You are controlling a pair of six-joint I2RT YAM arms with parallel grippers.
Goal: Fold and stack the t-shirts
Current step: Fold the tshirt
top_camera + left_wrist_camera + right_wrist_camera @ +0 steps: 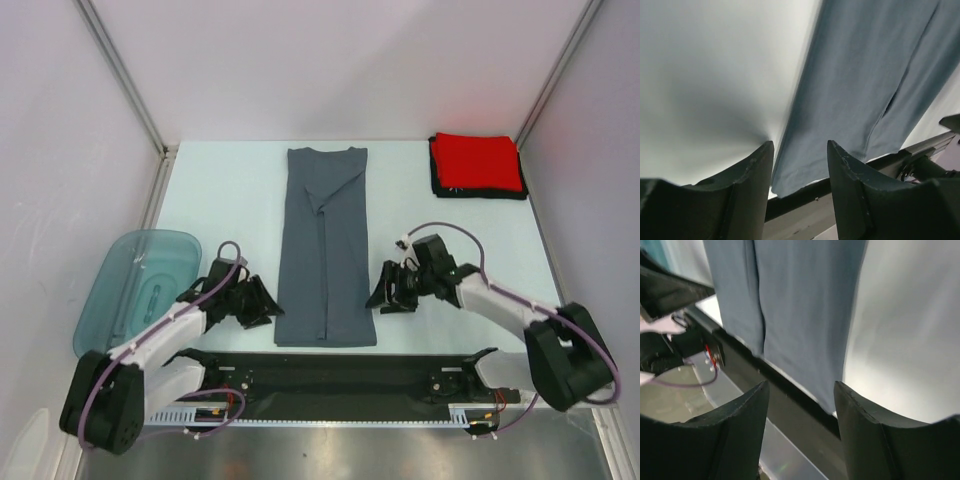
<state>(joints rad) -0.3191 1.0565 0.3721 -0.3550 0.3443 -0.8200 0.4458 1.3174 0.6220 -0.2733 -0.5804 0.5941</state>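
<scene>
- The long black mounting rail (330, 368) at the table's near edge lies closest to the camera, behind both pincers and just short of the shirt's hem.
- The translucent teal plastic tub (100, 300) sits to the outer left of the left pincer, well away from the cloth.
- The left pincer (255, 303) (800, 145) hangs low over the pale table (220, 190). It is released, its jaws moderately apart with nothing between them. In its wrist view the hem corner lies just ahead of the gap, near but apparently not touched.
- The plain slate blue-grey t-shirt (326, 250) (855, 90) (805, 300) lies flat between the two pincers. It is folded lengthwise into a long narrow strip, collar end far from them and hem end near.
- I judge it light, soft and limp, so it will sag and slide on the smooth top and carries no risk of breaking. The layered hem corners, one beside each pincer, look the best places to pinch. Taking all layers together should let the strip fold toward the collar without spreading.
- The right pincer (385, 292) (800, 385) sits just beside the strip's right long edge near the hem. It too is released, jaws apart and empty, clear of the cloth.
- Well beyond the right pincer, in the far right corner, the bright red t-shirt (478, 160) is folded into a rectangle. It rests on the black folded t-shirt (434, 170), which shows only as a border.
</scene>
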